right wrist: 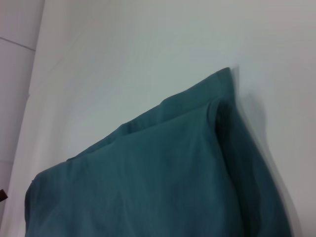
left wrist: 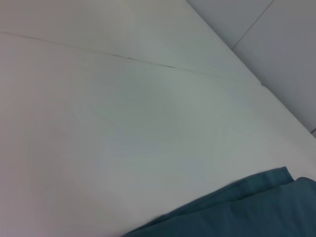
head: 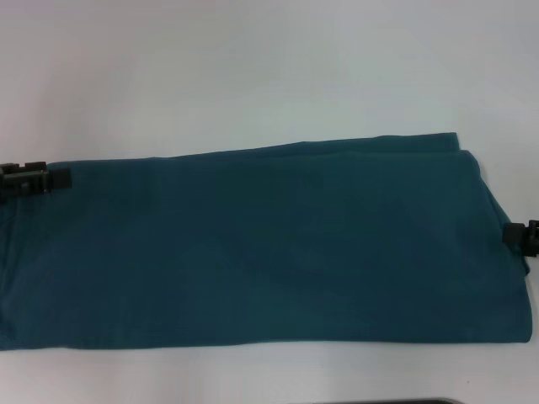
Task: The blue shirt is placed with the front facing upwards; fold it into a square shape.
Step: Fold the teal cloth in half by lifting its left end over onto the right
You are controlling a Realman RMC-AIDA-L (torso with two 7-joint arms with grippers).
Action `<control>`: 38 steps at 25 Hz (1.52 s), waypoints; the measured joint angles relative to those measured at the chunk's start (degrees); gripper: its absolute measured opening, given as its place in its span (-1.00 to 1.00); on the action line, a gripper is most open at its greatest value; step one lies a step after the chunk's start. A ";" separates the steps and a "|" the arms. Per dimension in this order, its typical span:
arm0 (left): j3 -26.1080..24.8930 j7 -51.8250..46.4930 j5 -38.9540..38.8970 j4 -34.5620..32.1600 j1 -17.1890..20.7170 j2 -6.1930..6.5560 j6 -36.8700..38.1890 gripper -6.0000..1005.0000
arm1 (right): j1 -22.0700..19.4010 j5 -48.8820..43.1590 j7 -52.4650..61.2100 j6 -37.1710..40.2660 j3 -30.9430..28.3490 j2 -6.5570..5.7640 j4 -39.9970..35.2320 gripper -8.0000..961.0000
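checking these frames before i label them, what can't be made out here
- Blue shirt: its left end is cut off by the head view's edge; only plain fabric shows, no print, so which side faces up is unclear.
- Left end effector: only a dark tip at the head view's left edge; open or shut unknowable.
- Right end effector: cropped by the right edge, same doubt.
- Both wrist views show only shirt and table.

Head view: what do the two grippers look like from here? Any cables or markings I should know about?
Only the tips show. The left gripper is black and blocky with notched, stepped edges, at the left end of the blue shirt. The right gripper is a black, squarish block at the shirt's right end. No cables or markings are visible; the arms are out of frame.
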State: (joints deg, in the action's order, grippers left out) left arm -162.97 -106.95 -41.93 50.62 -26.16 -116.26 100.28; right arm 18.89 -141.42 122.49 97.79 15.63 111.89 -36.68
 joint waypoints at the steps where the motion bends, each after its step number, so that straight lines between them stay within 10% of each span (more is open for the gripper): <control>1: 0.04 0.09 0.00 0.00 0.00 -0.01 -0.06 0.33 | 0.06 0.00 0.00 0.00 0.06 0.02 0.06 0.53; 27: 0.83 0.89 0.01 -0.62 -0.81 0.03 -1.27 0.33 | 5.64 0.11 -0.46 2.97 2.30 3.95 1.48 0.53; 38: 0.81 1.14 0.01 -0.69 -0.92 -0.03 -1.61 0.32 | 4.00 -0.06 0.56 -0.41 4.32 2.73 2.63 0.53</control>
State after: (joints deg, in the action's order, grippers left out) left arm -162.16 -105.81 -41.92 49.93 -27.07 -116.30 98.67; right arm 22.89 -141.48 123.05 97.39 19.95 114.62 -34.05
